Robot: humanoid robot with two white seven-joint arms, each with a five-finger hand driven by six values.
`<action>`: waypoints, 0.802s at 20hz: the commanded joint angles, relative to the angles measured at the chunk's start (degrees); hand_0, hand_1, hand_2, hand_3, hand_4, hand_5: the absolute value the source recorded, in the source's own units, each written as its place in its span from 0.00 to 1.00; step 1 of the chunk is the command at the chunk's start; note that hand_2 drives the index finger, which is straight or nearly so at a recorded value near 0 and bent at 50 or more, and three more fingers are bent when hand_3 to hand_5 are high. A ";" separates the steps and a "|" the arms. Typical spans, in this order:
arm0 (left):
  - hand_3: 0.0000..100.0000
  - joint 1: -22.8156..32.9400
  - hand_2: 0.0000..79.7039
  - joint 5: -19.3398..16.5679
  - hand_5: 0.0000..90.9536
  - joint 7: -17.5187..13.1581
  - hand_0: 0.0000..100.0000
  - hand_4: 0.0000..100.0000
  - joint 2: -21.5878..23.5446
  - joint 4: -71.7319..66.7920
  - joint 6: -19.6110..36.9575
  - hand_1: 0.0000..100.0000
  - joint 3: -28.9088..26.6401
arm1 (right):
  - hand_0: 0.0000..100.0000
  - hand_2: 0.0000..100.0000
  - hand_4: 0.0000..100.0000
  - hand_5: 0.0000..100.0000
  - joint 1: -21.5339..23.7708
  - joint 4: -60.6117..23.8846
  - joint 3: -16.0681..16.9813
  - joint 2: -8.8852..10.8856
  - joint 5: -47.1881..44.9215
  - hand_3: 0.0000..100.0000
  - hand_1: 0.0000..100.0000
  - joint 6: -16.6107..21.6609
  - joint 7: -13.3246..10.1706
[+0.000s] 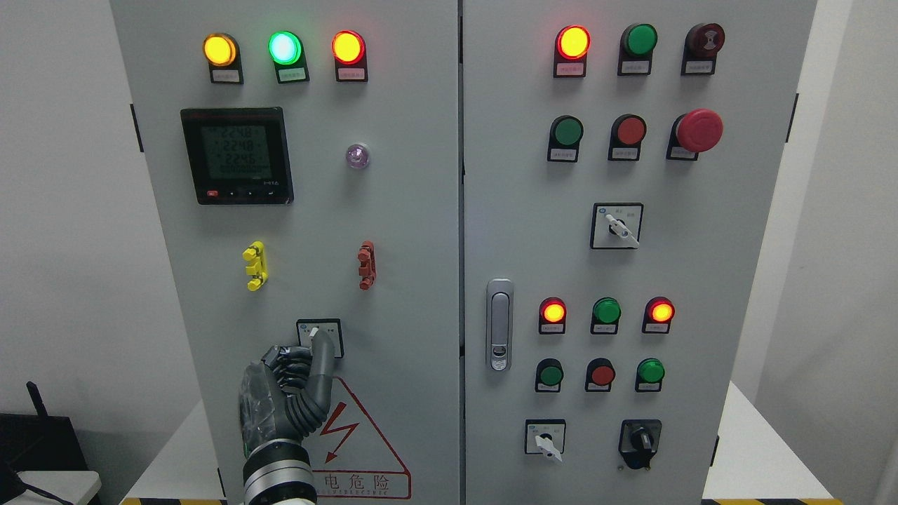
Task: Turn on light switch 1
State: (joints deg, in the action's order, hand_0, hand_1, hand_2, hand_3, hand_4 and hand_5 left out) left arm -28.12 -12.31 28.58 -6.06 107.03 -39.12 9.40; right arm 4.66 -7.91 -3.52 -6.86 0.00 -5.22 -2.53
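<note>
A small selector switch (pixel 309 328) in a black-framed plate sits low on the left cabinet door (pixel 407 231), just above a red warning triangle (pixel 365 435). My left hand (pixel 305 348) comes up from the bottom edge in front of it. Its four fingers (pixel 286 363) are curled against the palm, while the thumb (pixel 323 351) points up and lies over the switch, touching it and hiding most of the knob. Only the knob's white tip shows at the thumb's left. The right arm is out of view.
Above on the left door are yellow, green and red lit lamps (pixel 283 48), a digital meter (pixel 236 156) and yellow and red clips (pixel 255 266). The right door carries a latch handle (pixel 499 324), several lamps and buttons, a red mushroom stop (pixel 699 130) and three more selector switches (pixel 616 226).
</note>
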 commanded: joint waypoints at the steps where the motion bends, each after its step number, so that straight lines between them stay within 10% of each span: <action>1: 0.78 0.00 0.71 0.00 0.79 -0.10 0.46 0.78 0.00 -0.07 0.01 0.35 0.01 | 0.12 0.00 0.00 0.00 0.00 0.00 0.00 0.00 -1.05 0.00 0.39 0.03 -0.02; 16: 0.78 0.00 0.71 0.09 0.79 -0.10 0.52 0.79 0.00 -0.33 0.01 0.24 0.01 | 0.12 0.00 0.00 0.00 0.00 0.00 0.00 0.00 -1.05 0.00 0.39 0.03 -0.02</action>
State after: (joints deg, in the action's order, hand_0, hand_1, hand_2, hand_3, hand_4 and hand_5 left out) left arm -28.13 -12.29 28.37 -6.07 106.82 -39.12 9.43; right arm 4.66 -7.91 -3.52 -6.86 0.00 -5.22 -2.52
